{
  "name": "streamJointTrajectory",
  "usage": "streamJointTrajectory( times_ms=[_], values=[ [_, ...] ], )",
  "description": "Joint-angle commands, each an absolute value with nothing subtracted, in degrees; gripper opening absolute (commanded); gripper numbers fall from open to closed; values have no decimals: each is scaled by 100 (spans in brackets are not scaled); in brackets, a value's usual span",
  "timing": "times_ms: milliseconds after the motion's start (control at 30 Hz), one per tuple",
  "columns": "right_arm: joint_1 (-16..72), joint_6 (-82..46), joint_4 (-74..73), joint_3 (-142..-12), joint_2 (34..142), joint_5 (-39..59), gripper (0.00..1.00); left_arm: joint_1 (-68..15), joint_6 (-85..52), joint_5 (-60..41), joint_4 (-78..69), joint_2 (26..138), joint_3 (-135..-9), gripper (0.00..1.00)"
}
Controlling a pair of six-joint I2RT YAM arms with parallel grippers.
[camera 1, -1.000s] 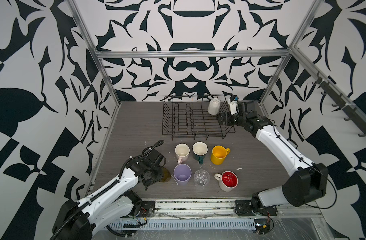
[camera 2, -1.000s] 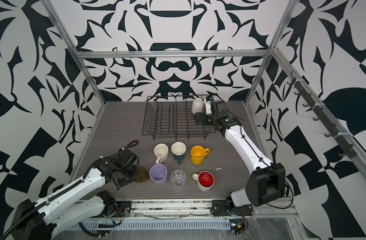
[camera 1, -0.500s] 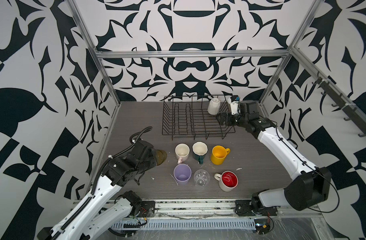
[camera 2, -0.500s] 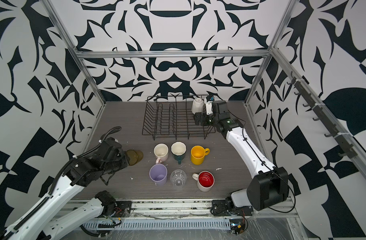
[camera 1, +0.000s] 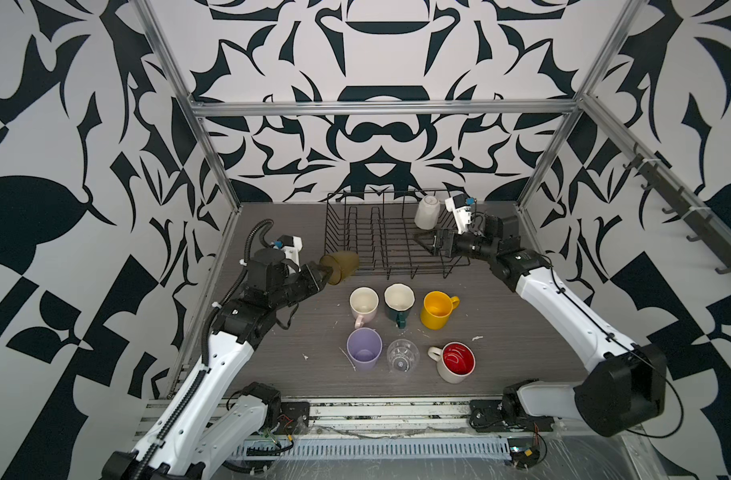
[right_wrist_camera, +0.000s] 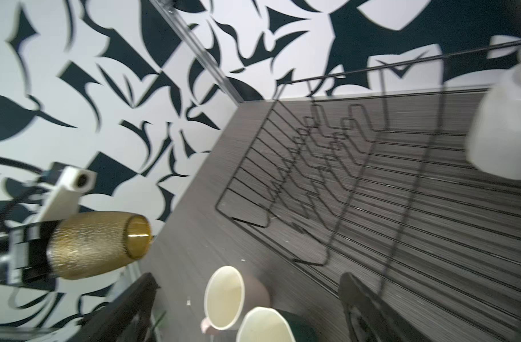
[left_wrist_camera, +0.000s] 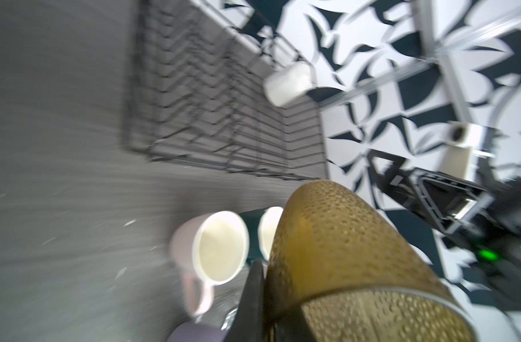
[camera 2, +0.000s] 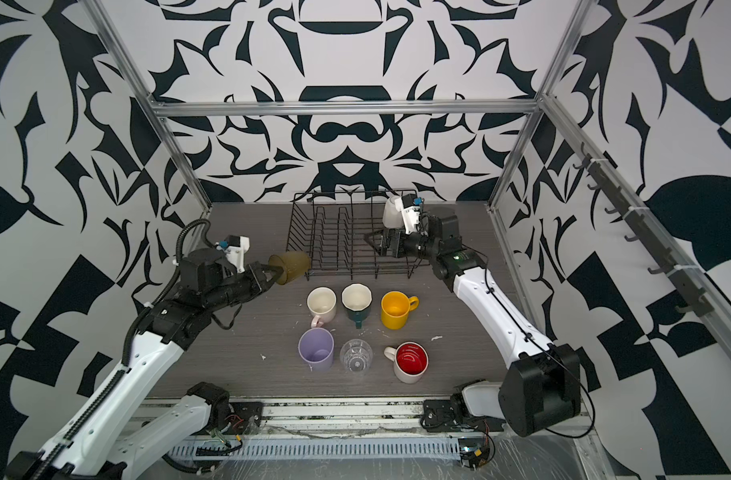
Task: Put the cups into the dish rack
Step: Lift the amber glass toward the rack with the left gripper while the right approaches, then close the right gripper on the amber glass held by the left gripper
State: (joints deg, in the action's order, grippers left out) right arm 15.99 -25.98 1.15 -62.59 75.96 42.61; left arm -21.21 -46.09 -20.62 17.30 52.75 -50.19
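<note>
Now mid-carry: left gripper clamps the tipped olive glass beside the dish rack, with a mid-air handover of the glass to the right gripper next; right gripper gapes wide, empty.

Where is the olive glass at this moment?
In both top views the olive glass is held tipped sideways in the left gripper, on the left side, close beside the dish rack's front left corner and farther back than the pale pink mug.

Your left arm: white shells, black joints, ribbed black hose behind the jaws.
Your right arm: same white-and-black, green light behind the jaws.
</note>
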Motion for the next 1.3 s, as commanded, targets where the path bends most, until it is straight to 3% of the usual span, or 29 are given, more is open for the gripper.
streamJointTrajectory(
  times_ms=[0,300,933,1267],
  values=[
    [1687,-3406,-1459,-6163,7548,5360,98,-2094,-4802,-3212,113,5540,-4998,0],
    [2368,-3525,-1863,-6479,7779,5864,98,-2097,-5133,-3796,-910,5957,-4825,0],
    [3083,-3740,-2109,-6953,8354,6006,96,-2098,-5240,-4252,-1242,6055,-4702,0],
    [3244,-3902,-2223,-7029,8514,6092,88,-2093,-5252,-4368,-1257,6070,-4720,0]
  ],
)
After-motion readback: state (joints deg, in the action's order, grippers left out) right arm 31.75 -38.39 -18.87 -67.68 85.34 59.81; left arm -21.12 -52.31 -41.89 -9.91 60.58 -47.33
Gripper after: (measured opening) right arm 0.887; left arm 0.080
